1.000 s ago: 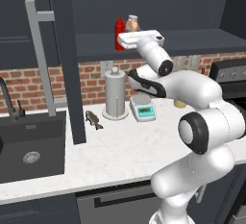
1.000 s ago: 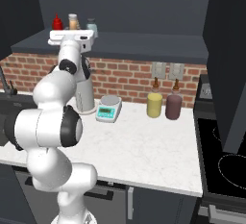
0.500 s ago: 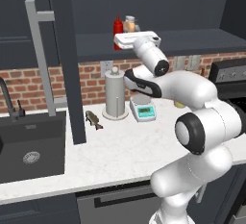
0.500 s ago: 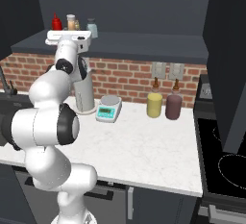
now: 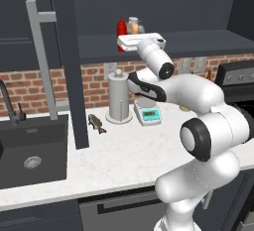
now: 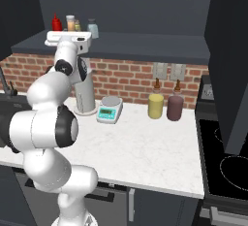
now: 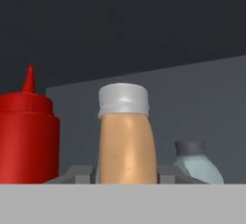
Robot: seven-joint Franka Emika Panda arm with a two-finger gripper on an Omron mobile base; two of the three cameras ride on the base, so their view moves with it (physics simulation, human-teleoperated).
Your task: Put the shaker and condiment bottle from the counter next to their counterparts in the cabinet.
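Straight ahead of the gripper (image 7: 126, 176), between its 2 finger tips, the condiment bottle (image 7: 126, 139) stands upright, its long axis vertical and square to the line between the tips. The tips sit close against its sides, so the hand looks narrowed onto the bottle, though whether they press it cannot be told for sure. In the hand view the red squeeze bottle (image 7: 26, 141) stands just beside it on 1 flank and the shaker (image 7: 197, 166) near it on the other, set further back. All 3 rest on the cabinet shelf (image 6: 145, 41). Any withdrawal, I judge, must run straight back along the approach line to spare both neighbours.
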